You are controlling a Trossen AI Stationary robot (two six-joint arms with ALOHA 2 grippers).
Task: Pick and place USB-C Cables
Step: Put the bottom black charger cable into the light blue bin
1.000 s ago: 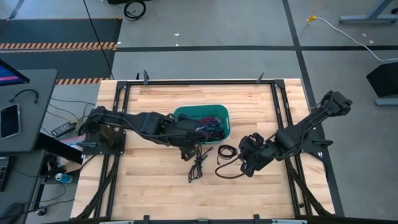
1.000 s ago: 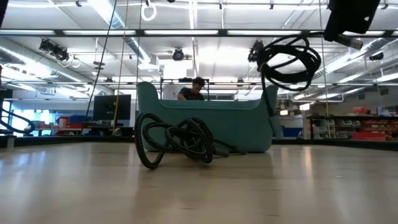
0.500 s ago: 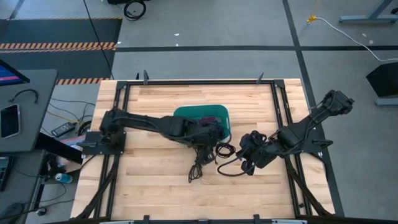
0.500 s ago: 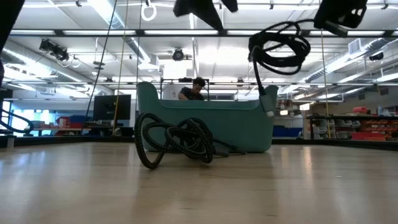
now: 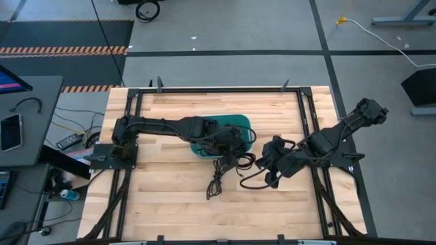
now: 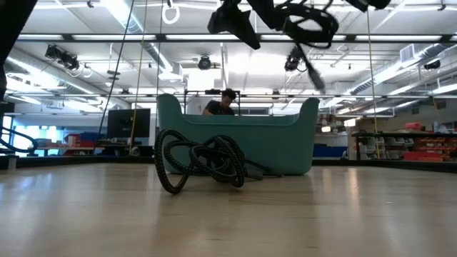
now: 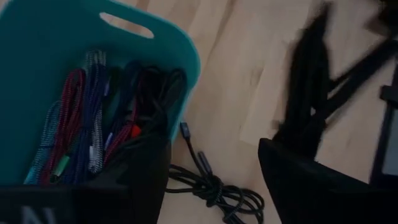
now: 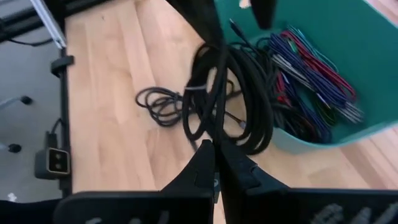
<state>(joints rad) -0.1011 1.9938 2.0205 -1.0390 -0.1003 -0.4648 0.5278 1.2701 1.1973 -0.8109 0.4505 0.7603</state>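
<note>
My right gripper is shut on a coiled black USB-C cable, which shows high up in the low view and beside the bin's near right corner in the high view. My left gripper is open above the near right corner of the teal bin, touching nothing; it also shows in the low view. Several black, blue, purple, green and magenta cables lie in the bin. Another black cable bundle lies on the table in front of the bin. My right gripper pinches the black coil between its two fingers at several bunched strands on the coil's near side. The coil is lifted clear of the table. One loose end hangs slanting below it.
The teal bin stands mid-table, with its handle slot at one end. Black frame rails run along the table's edges. Bare wood lies near and to the left of the loose bundle. A person sits far behind the table.
My right gripper has risen and drawn toward the bin, carrying the black coil higher, clear of the table. My left arm has swung from the bin's near left side toward the table's right, until its gripper hangs over the bin's near right corner, close to the held coil.
</note>
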